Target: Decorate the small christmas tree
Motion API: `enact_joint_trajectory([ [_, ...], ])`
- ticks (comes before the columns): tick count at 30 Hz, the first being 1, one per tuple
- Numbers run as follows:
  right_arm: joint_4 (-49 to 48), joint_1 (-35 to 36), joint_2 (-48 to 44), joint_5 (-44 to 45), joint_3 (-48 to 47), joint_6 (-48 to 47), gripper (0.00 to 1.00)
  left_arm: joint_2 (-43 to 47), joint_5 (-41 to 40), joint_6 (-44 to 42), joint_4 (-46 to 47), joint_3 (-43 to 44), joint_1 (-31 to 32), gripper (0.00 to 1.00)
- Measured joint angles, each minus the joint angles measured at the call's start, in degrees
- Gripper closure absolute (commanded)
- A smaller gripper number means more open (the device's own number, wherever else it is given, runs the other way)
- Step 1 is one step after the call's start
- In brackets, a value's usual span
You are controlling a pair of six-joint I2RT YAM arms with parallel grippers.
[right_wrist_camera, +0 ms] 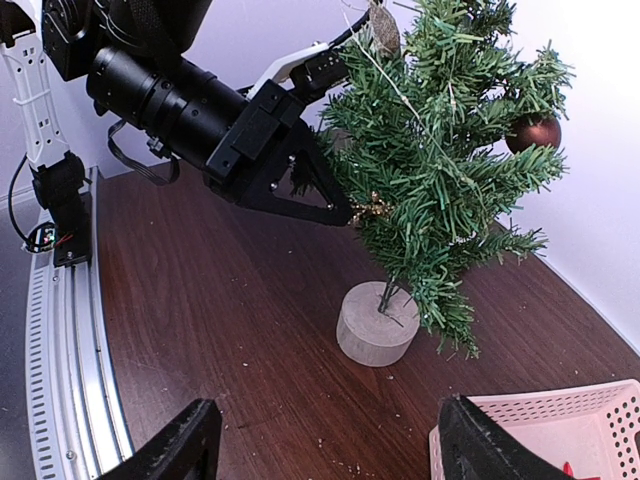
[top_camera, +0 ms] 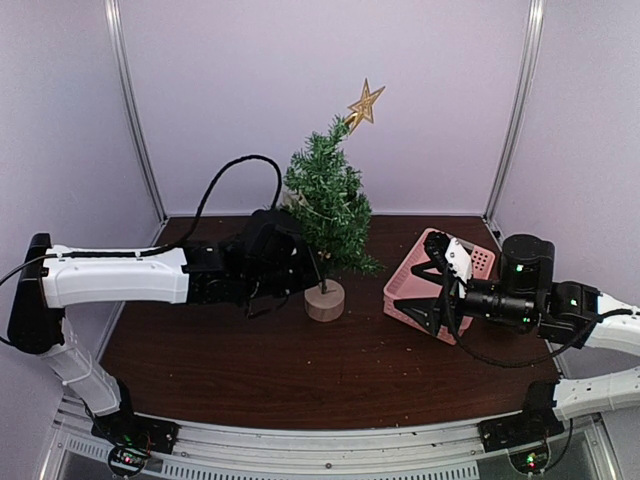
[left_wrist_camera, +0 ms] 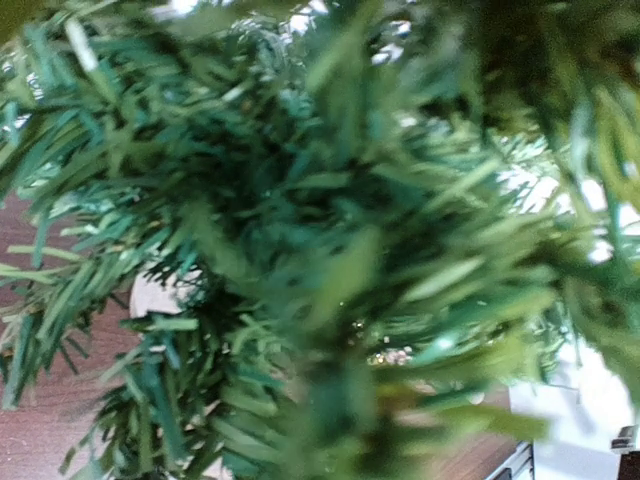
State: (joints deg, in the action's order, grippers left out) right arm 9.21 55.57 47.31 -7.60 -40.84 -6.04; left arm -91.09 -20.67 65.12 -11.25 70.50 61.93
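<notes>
The small christmas tree stands mid-table on its round wooden base, also in the right wrist view. It carries a gold star on top, a dark red ball and a gold hanging piece. My left gripper is pushed into the tree's left side. A gold glittery bit sits right at its black fingertip. Its own view shows mostly blurred needles and that gold bit, so its jaws are hidden. My right gripper is open and empty, high over the basket.
A pink perforated basket sits at the right with something red in it; its corner shows in the right wrist view. Small needle crumbs lie on the dark wooden table. White walls close the back and sides.
</notes>
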Motion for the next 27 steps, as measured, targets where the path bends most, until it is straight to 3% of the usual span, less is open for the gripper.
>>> enact_joint_trajectory([
  [8,0.0,0.0,0.0,-0.11,0.0,-0.2,0.23,0.74,1.55,-0.5,3.37,-1.81,0.0,1.0],
  [16,-0.2,0.0,-0.02,-1.7,0.04,-1.51,0.24,8.07,2.27,-2.38,0.79,-6.95,1.44,1.0],
  [22,-0.7,0.0,0.48,-3.5,0.07,-1.9,0.24,15.43,5.22,-8.26,-3.1,-9.4,2.91,1.0],
  [27,-0.44,0.7,1.18,-5.73,-0.2,-4.39,0.24,20.76,13.49,-16.68,-7.91,-13.07,2.91,1.0],
])
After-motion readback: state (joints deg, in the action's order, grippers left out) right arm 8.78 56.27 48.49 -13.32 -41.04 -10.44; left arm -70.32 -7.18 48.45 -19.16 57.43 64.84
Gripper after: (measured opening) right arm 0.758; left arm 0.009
